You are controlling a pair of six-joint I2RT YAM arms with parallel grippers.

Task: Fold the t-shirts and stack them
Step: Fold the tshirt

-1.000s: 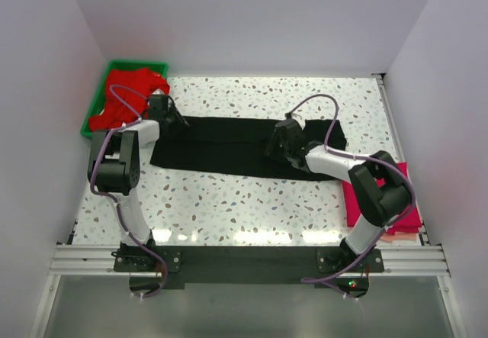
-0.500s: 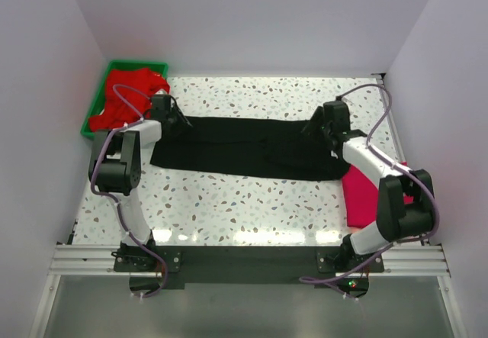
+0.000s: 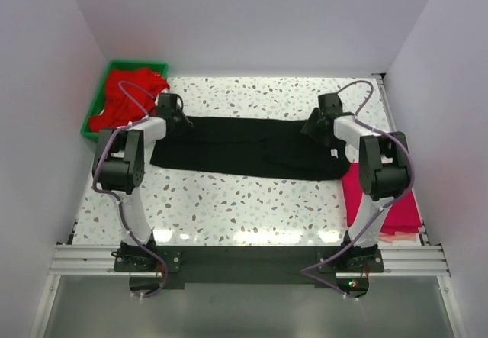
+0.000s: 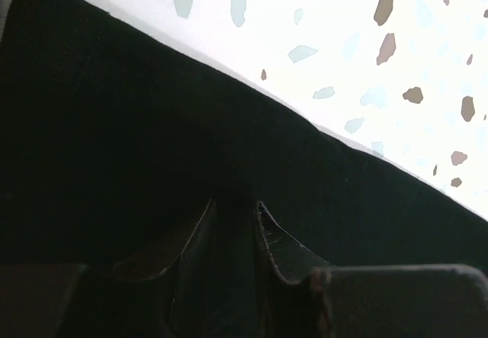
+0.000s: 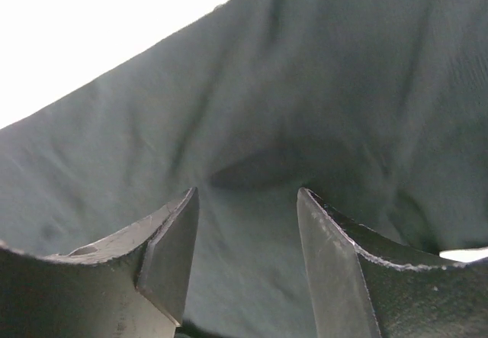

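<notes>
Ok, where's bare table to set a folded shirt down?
Free: the wide strip between the black t-shirt and the arm bases; a thinner strip behind it. Crowded: green tray with red t-shirts far left, magenta t-shirt near right.

One black t-shirt (image 3: pixel 244 147) lies mid-table. One magenta-pink t-shirt (image 3: pixel 404 214) sits at four o'clock. One green tray (image 3: pixel 141 64) at ten o'clock holds red t-shirts (image 3: pixel 122 98), heaped beyond counting.

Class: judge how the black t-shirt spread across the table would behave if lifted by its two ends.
Probably floppy: the black t-shirt lies flat on the table and creases softly in the right wrist view, so it would likely sag between held ends. Likely light, being thin cloth. Pushed, it would probably bunch rather than slide.
</notes>
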